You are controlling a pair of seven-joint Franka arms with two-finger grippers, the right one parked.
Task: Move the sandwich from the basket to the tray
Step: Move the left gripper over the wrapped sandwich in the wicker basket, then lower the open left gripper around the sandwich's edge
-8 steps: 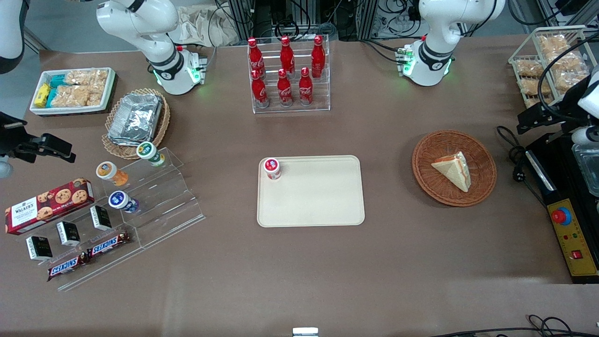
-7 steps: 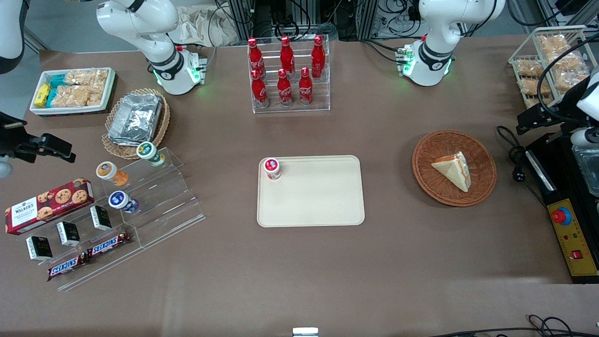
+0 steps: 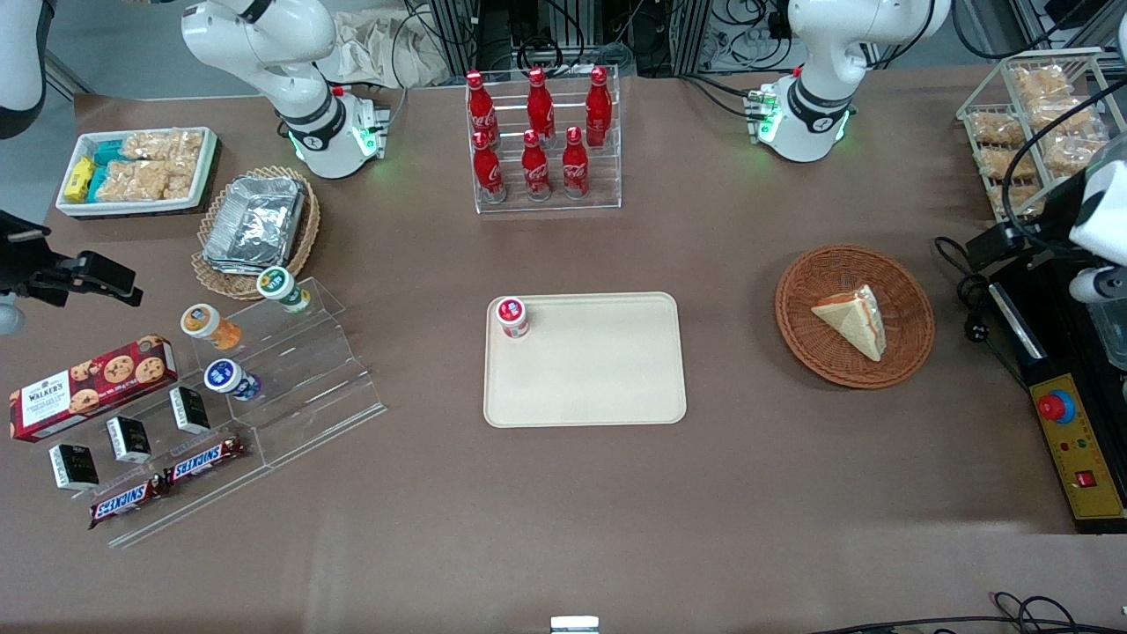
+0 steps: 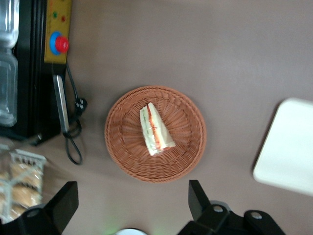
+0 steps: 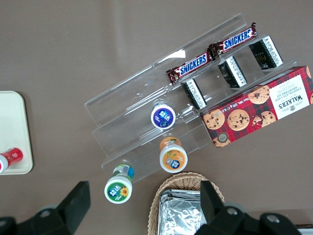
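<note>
The sandwich lies on its side in the reddish-brown wicker basket, filling edge turned toward the working arm's end of the table, so we judge a grasp from above across the wedge as the natural one. In the wrist view the sandwich sits between the two spread fingers; our gripper hangs well above the table, at about three o'clock from the basket, open and holding nothing. The cream tray waits at nine o'clock from the basket, well apart from it, bare except for a small red-lidded jar in one corner, which leaves plenty of flat room for the set-down. The tabletop is plain brown. A rack of red cola bottles stands at twelve o'clock from the tray, and a black control box with a red stop button lies at the working arm's end.
</note>
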